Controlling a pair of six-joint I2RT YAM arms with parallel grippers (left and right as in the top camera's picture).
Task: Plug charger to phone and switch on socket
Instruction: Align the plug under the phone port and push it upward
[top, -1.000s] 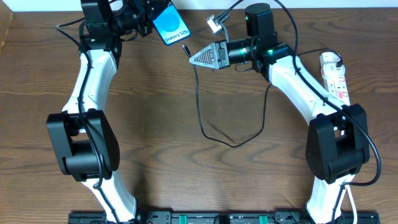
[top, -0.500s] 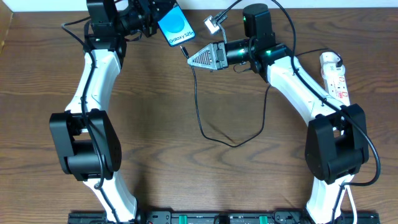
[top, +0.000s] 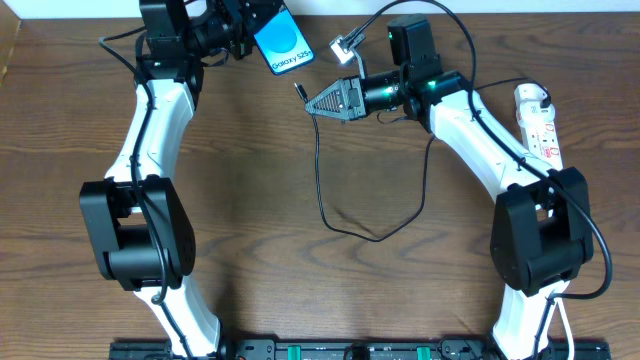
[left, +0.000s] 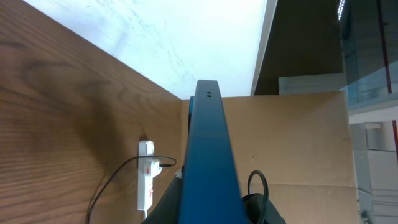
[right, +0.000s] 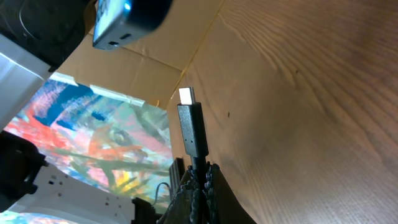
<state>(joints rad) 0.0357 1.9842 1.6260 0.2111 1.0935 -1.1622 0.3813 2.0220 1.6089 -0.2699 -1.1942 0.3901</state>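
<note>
In the overhead view my left gripper (top: 250, 30) is shut on the phone (top: 281, 42) and holds it off the table at the back, blue screen up. The left wrist view shows the phone (left: 208, 155) edge-on between dark fingers (left: 171, 208). My right gripper (top: 312, 105) is shut on the charger (top: 321, 180) just behind its black connector (top: 300, 90). The connector points at the phone's near end with a small gap between them. In the right wrist view the connector (right: 193, 130) stands up from my gripper (right: 198, 171), below the phone's end (right: 130, 18). The white socket (top: 537, 120) lies far right.
The charger's slack loops across the mid table to a low point (top: 375, 235), then rises beside the right arm. A small white camera is mounted on my right gripper. The left wrist view also shows the socket (left: 145, 180) beside a cardboard wall (left: 298, 143).
The phone has shifted slightly right. My right gripper with the connector has drifted a little toward the front. Both grips are unchanged.
</note>
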